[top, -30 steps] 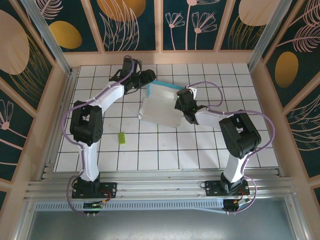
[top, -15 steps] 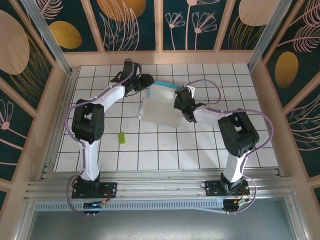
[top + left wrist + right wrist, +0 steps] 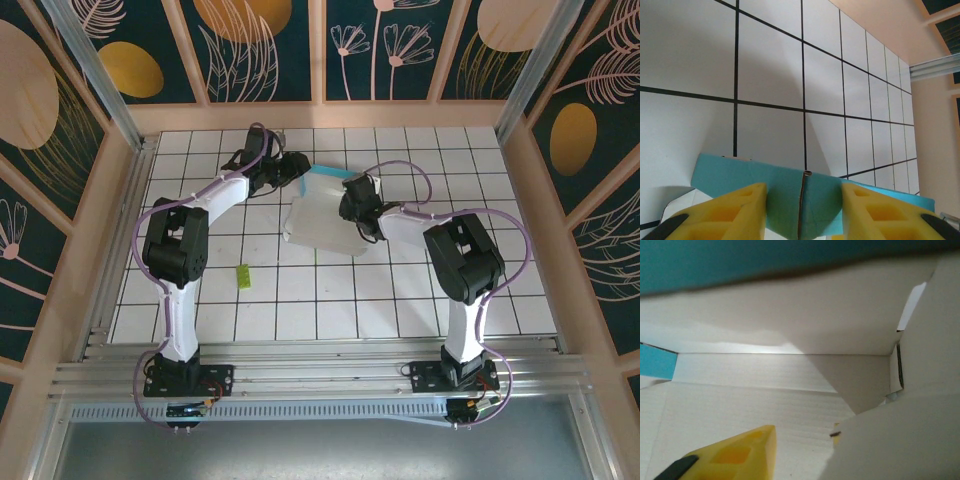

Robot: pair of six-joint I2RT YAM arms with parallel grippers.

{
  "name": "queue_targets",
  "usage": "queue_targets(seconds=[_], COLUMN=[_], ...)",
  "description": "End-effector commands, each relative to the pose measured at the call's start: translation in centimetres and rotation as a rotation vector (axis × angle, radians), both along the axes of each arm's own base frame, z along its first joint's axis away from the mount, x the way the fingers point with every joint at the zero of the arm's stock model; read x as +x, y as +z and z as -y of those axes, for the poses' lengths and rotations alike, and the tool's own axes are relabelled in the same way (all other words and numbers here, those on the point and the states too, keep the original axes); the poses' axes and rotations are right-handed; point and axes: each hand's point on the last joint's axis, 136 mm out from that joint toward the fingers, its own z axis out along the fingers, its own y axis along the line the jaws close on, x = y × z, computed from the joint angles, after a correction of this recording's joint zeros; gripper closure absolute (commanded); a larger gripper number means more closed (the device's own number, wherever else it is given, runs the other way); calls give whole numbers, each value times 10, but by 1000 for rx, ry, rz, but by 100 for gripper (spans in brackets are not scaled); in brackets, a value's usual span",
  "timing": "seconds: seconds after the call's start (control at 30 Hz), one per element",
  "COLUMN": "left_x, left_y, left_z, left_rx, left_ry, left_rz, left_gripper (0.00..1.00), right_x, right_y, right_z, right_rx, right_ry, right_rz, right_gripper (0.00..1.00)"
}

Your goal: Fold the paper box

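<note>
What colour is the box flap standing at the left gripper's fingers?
Cyan-teal, on the paper box; the left wrist view shows it best.

The box (image 3: 320,228) lies just right of the left gripper (image 3: 300,172) and left of the right gripper (image 3: 347,205). One flap (image 3: 785,185) stands up between the left gripper's fingers (image 3: 735,210).

My fingers (image 3: 735,210) are matt yellow plastic; the paper box (image 3: 320,225) is thin matt card; the bench (image 3: 400,290), smooth tile.

One paper box (image 3: 320,225); one scrap (image 3: 242,277); left pincer (image 3: 802,186), right pincer (image 3: 801,435): two.
</note>
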Motion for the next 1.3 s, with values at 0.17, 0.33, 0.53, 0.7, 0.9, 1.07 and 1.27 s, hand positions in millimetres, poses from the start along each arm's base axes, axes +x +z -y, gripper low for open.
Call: queue_targets(seconds=[0.17,0.33,0.53,0.7,0.9,1.07,1.27], left_x=[-16,-15,-13,-13,-14,-13,-14], left_y=[-13,-13,-11,-14,-11,-10,-9], left_z=[5,6,7,6,5,6,6], left_rx=[4,11,9,12,17,17,17], left_ry=[-26,-29,-33,-27,-32,-34,-36], left_rz=[-66,-65,-55,-59,-52,-51,-52], left_gripper=[60,60,60,60,60,60,60], right_x=[-42,-65,-46,-26,3,21,19], right_y=[44,82,105,86,52,37,25], right_z=[-3,7,71,87,81,72,57], right_rx=[96,112,21,-66,-204,-222,-193], right_ry=[138,214,302,498,626,658,721], right_rz=[43,98,233,281,206,191,178], right_gripper=[48,44,44,48,44,46,48])
